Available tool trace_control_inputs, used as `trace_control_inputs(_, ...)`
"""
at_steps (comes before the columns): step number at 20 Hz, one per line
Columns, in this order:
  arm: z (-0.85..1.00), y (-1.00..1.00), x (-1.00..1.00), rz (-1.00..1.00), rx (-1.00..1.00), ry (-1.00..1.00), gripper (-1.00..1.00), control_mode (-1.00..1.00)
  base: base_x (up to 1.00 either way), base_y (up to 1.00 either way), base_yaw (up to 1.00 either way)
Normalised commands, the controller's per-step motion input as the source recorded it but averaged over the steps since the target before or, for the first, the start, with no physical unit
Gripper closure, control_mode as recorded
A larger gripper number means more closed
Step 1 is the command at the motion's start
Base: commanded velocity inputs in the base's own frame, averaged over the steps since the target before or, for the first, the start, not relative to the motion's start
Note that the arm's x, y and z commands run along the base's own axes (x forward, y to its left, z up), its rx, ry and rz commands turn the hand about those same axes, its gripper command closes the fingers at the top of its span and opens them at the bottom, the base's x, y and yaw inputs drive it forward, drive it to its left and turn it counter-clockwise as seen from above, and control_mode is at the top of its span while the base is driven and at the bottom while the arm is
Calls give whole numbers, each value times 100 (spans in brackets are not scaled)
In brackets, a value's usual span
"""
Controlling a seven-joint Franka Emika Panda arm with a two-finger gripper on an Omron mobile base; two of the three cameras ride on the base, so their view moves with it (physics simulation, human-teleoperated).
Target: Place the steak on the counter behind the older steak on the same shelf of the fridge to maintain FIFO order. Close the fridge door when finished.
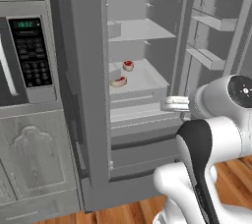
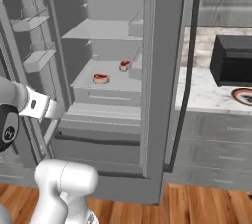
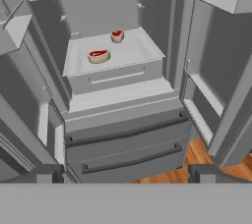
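Hand view: two steaks are seen on the shelf [image 3: 142, 53] in the upper middle of the frame, one steak [image 3: 117, 35] set toward the back and the older steak [image 3: 98, 56] nearer the front edge, apart from each other. The gripper [image 3: 123, 175] sits at the bottom of the frame, its tips spread wide with nothing held between them, well back from the fridge [image 3: 128, 134]. Placement is judged done; door closing is what remains. The right door is seen at the right edge of this frame and at the upper right of the left base view, so the next move is judged to lie rightward of the gripper.
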Motion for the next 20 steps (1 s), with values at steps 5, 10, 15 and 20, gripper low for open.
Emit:
trace_control_inputs(5, 0, 0, 0, 0, 0, 0, -100, 100, -27, 4, 7)
trace_control_inputs(10, 0, 0, 0, 0, 0, 0, -100, 100, 0, 0, 4)
trace_control_inputs(15, 0, 0, 0, 0, 0, 0, -100, 100, 5, 0, 1)
trace_control_inputs(20, 0, 0, 0, 0, 0, 0, -100, 100, 29, 0, 3)
